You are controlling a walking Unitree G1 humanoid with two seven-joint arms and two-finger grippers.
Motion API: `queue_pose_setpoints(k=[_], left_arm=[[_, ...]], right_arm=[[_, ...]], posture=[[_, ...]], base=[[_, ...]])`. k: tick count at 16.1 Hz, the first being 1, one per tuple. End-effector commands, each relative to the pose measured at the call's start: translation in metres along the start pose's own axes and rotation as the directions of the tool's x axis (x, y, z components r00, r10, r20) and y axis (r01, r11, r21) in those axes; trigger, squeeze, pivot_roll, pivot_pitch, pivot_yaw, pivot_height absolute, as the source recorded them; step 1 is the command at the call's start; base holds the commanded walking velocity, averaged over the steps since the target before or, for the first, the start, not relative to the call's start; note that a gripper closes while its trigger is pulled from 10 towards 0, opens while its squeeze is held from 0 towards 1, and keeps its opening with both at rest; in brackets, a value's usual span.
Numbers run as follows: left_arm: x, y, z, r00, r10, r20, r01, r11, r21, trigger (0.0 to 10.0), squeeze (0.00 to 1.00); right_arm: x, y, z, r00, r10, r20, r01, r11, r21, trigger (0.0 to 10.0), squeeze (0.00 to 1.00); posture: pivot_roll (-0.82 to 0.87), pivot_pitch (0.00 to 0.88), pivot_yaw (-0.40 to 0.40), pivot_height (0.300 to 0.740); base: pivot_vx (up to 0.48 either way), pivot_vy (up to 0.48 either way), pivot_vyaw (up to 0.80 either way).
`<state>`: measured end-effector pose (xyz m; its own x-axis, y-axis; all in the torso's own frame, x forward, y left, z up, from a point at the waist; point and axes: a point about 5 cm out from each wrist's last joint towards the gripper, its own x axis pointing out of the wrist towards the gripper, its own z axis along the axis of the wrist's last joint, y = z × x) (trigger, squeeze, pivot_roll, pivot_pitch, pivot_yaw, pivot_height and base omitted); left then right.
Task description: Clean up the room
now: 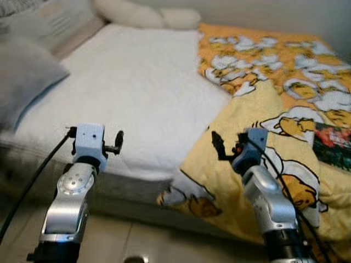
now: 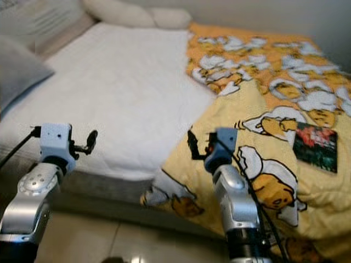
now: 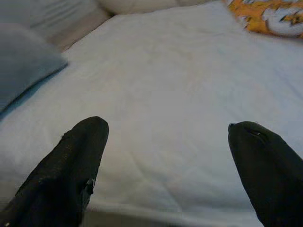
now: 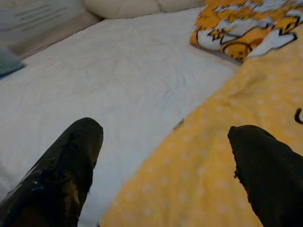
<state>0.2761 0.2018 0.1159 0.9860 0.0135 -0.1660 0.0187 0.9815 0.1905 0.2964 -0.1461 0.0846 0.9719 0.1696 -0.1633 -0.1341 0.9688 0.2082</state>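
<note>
Home bedroom: bed (image 1: 131,93), pillows (image 1: 148,15).

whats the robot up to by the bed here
The robot stands at the side of a bed with both arms raised, holding nothing. Its open right gripper hovers over the edge of the yellow cartoon-print blanket, which is bunched to one side and hangs off the white mattress. The open left gripper hangs over the mattress edge. A dark book lies on the blanket.
</note>
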Motion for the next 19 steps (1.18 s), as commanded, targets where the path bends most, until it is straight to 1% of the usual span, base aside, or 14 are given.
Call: queue_pose_setpoints(k=[1, 3, 7, 11, 17, 19], left_arm=[[0.000, -0.002, 0.002, 1.000, -0.006, 0.005, 0.006, 1.000, 0.009, 10.0, 0.99], [0.000, -0.004, 0.001, 1.000, -0.011, 0.003, 0.011, 1.000, 0.009, 10.0, 0.99], [-0.001, -0.005, 0.001, 1.000, -0.019, 0.004, 0.019, 1.000, 0.018, 10.0, 0.99], [-0.002, -0.007, -0.001, 1.000, -0.026, 0.003, 0.026, 0.999, 0.023, 10.0, 0.99], [-0.003, -0.006, -0.002, 1.000, -0.027, 0.003, 0.027, 0.999, 0.039, 10.0, 0.99], [-0.004, -0.006, -0.002, 0.999, -0.032, 0.002, 0.032, 0.999, 0.042, 10.0, 0.99]], right_arm=[[-0.001, -0.007, 0.002, 1.000, -0.023, 0.001, 0.023, 1.000, -0.009, 10.0, 1.00], [-0.001, -0.010, 0.001, 1.000, -0.025, -0.001, 0.025, 1.000, -0.015, 10.0, 1.00], [-0.004, -0.009, -0.003, 1.000, -0.010, -0.014, 0.010, 1.000, -0.026, 10.0, 1.00], [-0.005, -0.007, -0.005, 0.999, 0.023, -0.023, -0.024, 0.998, -0.055, 10.0, 1.00], [-0.007, -0.008, -0.009, 0.999, 0.021, -0.031, -0.023, 0.998, -0.055, 10.0, 1.00], [-0.007, -0.008, -0.010, 0.999, 0.019, -0.035, -0.021, 0.998, -0.051, 10.0, 1.00]], posture=[[0.08, 0.000, -0.002, 0.740], [0.08, 0.000, -0.002, 0.740], [0.09, 0.000, -0.007, 0.740], [0.09, 0.000, -0.006, 0.740], [0.09, 0.000, -0.003, 0.740], [0.09, 0.000, -0.003, 0.740]], base=[[0.000, -0.375, 0.00], [0.000, -0.377, 0.00], [0.000, -0.375, 0.00], [0.000, -0.376, 0.72], [0.000, -0.374, 0.80], [0.000, -0.375, 0.00]])
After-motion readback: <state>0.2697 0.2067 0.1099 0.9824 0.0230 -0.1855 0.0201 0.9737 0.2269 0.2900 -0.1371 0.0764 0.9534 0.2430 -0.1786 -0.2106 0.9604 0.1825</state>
